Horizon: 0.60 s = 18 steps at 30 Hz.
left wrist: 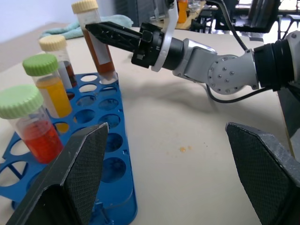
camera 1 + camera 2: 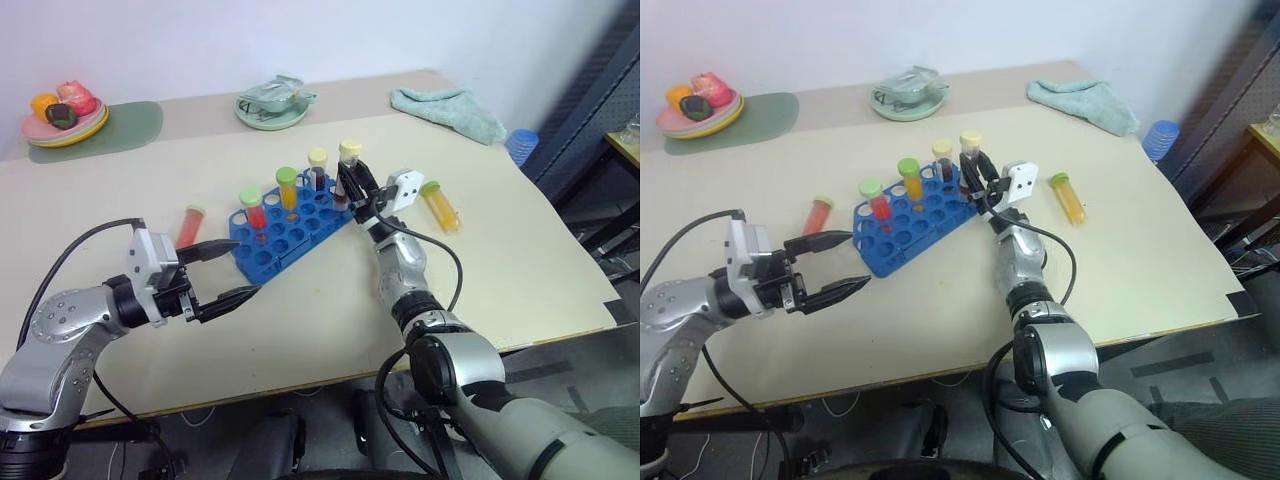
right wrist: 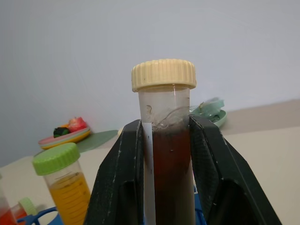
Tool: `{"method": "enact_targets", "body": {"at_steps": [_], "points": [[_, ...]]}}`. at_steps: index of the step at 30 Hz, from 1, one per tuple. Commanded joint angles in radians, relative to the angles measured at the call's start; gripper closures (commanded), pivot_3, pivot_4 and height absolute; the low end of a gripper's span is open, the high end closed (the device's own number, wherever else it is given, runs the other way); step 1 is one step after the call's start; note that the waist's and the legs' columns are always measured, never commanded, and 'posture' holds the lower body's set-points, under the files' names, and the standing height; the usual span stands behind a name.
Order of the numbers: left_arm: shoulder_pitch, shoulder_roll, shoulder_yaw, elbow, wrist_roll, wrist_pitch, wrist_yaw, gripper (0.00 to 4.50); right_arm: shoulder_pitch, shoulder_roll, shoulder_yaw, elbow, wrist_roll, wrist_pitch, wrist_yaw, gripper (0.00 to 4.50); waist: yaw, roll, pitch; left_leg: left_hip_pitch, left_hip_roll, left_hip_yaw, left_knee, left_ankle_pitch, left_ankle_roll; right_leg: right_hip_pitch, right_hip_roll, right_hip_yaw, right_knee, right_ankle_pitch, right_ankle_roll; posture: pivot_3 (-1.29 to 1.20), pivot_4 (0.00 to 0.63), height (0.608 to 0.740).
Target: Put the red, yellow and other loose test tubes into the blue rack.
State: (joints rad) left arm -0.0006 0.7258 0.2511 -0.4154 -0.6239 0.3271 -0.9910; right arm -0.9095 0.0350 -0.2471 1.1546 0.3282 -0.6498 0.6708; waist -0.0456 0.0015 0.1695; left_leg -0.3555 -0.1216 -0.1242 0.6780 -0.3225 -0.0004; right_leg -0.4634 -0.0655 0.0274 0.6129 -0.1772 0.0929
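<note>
The blue rack point(image 2: 285, 240) lies at an angle mid-table with a red tube point(image 2: 251, 208), a yellow tube point(image 2: 288, 190) and a dark tube point(image 2: 318, 170) standing in it. At the rack's far right corner my right gripper point(image 2: 349, 186) is shut on a brown tube with a pale cap point(image 3: 166, 154). It is upright, and its lower end sits in a corner hole point(image 1: 107, 74). My left gripper point(image 2: 243, 268) is open and holds nothing, level at the rack's near left end. A loose red tube point(image 2: 190, 226) lies left of the rack. A loose yellow-orange tube point(image 2: 441, 207) lies to its right.
At the back stand a plate of toy food point(image 2: 63, 118) on a green mat, a pale green dish point(image 2: 273, 106) and a teal cloth point(image 2: 450, 110). A blue lid-like object point(image 2: 521, 145) sits off the table's right edge. Bare tabletop point(image 2: 320, 310) lies in front of the rack.
</note>
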Motion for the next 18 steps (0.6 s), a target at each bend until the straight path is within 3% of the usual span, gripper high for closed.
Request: {"method": "enact_targets", "body": {"at_steps": [1,16,18], "points": [[0.003,0.011,0.032,-0.030,-0.021,0.000,0.005,0.40,-0.004,-0.006,-0.002,0.030,-0.029,-0.024,-0.024,3.59,0.000,0.000,0.000,0.000,0.000,0.000,0.000,0.000,0.000,0.000,0.000,0.000,0.000,0.000,0.000,0.00,0.150,0.740],[-0.022,0.010,0.017,-0.020,-0.017,-0.002,-0.001,0.40,-0.006,-0.006,-0.009,0.063,-0.073,-0.055,-0.061,3.59,0.001,0.000,0.000,0.000,0.000,0.000,0.000,0.000,0.000,0.001,0.000,0.000,0.000,0.000,0.000,0.00,0.150,0.740],[-0.021,0.008,0.016,-0.021,-0.017,-0.002,0.000,0.40,0.000,-0.003,-0.013,0.055,-0.064,-0.064,-0.036,2.63,0.000,0.000,0.000,0.000,0.000,0.000,0.000,0.000,0.000,0.001,0.000,0.000,0.000,0.000,0.000,0.00,0.150,0.740]]}}
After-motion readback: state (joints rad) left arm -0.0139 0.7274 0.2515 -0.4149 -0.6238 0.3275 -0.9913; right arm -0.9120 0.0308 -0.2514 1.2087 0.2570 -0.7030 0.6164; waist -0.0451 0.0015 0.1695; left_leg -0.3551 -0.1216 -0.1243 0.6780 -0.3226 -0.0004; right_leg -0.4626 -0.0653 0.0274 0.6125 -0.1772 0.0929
